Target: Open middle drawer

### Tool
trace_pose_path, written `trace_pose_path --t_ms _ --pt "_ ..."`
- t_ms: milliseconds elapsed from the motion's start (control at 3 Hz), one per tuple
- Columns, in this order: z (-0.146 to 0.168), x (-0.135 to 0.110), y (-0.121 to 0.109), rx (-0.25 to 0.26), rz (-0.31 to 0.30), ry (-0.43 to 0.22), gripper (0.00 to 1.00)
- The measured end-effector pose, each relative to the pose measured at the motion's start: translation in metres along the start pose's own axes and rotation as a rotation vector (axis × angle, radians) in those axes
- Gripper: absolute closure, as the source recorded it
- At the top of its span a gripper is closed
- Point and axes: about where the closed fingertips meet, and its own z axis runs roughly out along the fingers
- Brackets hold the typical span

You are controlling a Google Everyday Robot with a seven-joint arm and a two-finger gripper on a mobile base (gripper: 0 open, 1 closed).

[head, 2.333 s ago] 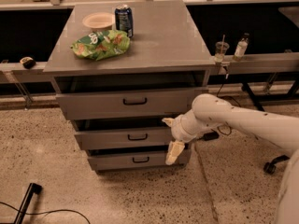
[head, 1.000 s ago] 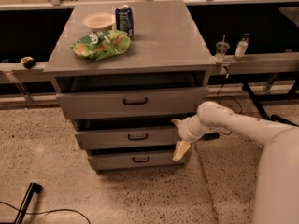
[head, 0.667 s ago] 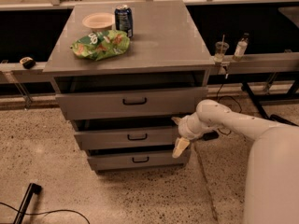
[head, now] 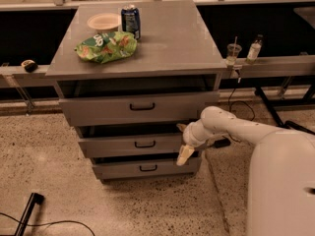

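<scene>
The middle drawer (head: 130, 145) is a wide grey front with a small black bar handle (head: 144, 144), between the taller top drawer (head: 98, 111) and the bottom drawer (head: 118, 169). It stands a little out from the cabinet, with a dark gap above it. My gripper (head: 182, 142) is at the right end of the middle drawer's front, well to the right of the handle. Its fingers are spread apart, one above the drawer front and one pale finger (head: 184, 156) hanging below it. It holds nothing.
On the grey cabinet top (head: 172, 43) lie a green chip bag (head: 106, 46), a blue can (head: 131, 20) and a pale bowl (head: 103, 21). A rail behind carries a cup (head: 233, 53) and a bottle (head: 253, 48). My white arm (head: 256, 132) fills the lower right. A black pole and cable (head: 27, 215) lie on the floor.
My arm and body have shifted, more of the white body fills the right side. The gripper stays at the middle drawer's right end. The drawers have not visibly moved.
</scene>
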Motion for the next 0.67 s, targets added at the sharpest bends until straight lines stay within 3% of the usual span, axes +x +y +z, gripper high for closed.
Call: trace_pose_path --t_ms 333,667 --pt "0.0121 -0.0035 0.0006 -0.015 -0.009 0.003 0.04" --pt "0.0160 -0.0031 0.0021 -0.023 -0.007 0.004 0.23"
